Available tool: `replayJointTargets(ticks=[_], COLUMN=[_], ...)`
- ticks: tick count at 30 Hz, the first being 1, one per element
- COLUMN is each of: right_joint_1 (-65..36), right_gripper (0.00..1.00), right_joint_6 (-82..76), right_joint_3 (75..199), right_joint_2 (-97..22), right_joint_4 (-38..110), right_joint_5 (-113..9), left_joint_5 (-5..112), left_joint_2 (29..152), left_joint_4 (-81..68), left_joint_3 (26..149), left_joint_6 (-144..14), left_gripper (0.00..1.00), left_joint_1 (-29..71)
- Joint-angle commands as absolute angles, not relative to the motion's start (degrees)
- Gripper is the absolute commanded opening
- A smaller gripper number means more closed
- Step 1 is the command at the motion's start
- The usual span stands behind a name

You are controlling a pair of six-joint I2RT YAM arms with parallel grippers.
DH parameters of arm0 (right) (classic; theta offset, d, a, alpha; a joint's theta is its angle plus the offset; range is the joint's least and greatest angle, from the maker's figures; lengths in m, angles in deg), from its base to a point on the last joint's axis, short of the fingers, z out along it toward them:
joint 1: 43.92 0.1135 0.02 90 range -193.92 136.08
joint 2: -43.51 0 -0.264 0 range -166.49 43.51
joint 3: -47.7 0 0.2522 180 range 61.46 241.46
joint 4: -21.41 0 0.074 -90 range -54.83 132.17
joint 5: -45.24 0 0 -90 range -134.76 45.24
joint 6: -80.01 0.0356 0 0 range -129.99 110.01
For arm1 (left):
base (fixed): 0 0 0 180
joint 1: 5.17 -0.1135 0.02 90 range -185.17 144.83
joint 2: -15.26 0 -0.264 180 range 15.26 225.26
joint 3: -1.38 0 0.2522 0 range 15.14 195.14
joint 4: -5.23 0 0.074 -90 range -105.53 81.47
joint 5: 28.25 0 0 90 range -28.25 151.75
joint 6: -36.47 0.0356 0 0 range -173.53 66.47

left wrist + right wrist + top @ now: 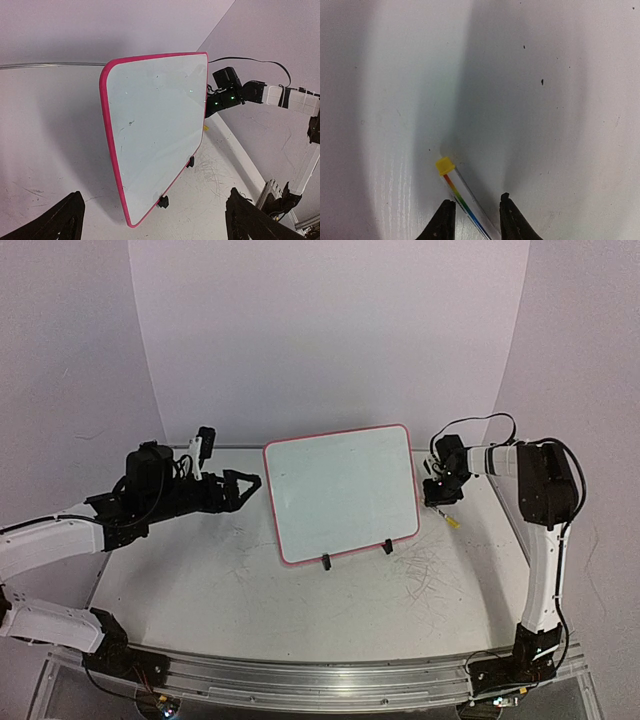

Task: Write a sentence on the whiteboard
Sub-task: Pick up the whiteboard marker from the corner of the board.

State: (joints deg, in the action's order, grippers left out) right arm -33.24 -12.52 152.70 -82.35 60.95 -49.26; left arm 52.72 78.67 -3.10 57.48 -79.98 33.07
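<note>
White and glossy, the small rectangular whiteboard [340, 490] with its pink-red rim stands on a black wire stand [325, 562] mid-table, and I see no writing on it. My right gripper [440, 505] is just off its right edge. Its fingers are narrow around a yellow-capped striped marker [465, 192] whose capped end angles away from the board. I cannot tell whether it is clamped. My left gripper [252, 481] gapes wide by the left edge. Only the right wrist view shows the marker clearly. Only the left wrist view shows the board's face up close.

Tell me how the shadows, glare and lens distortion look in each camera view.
Top external: soft, even light, with no strong glare on the whiteboard. Left wrist: the wide-angle lens bows the whiteboard's edges, and its face is faintly glossy. Right wrist: broad, soft-edged shadows band the table around the marker.
</note>
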Motion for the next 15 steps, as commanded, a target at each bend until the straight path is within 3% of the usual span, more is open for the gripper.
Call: replayJointTargets(ticks=[1, 6, 15], right_joint_1=[-32.93, -32.91, -32.88], right_gripper=[0.29, 0.16, 0.00], right_joint_6=[-14.29, -13.42, -10.58], right_joint_3=[153.70, 151.97, 146.58], right_joint_2=[-83.86, -81.89, -77.86], right_joint_4=[61.80, 60.53, 54.51], right_joint_5=[-46.20, -47.18, -46.79], left_joint_5=[55.64, 60.03, 55.46], left_joint_2=[78.78, 77.20, 75.23], left_joint_4=[-5.90, -9.89, -16.32], left_joint_3=[60.75, 62.82, 65.62], left_joint_6=[-80.02, -84.26, -91.83], left_gripper=[0.99, 0.99, 0.99], left_joint_1=[32.96, 32.89, 32.93])
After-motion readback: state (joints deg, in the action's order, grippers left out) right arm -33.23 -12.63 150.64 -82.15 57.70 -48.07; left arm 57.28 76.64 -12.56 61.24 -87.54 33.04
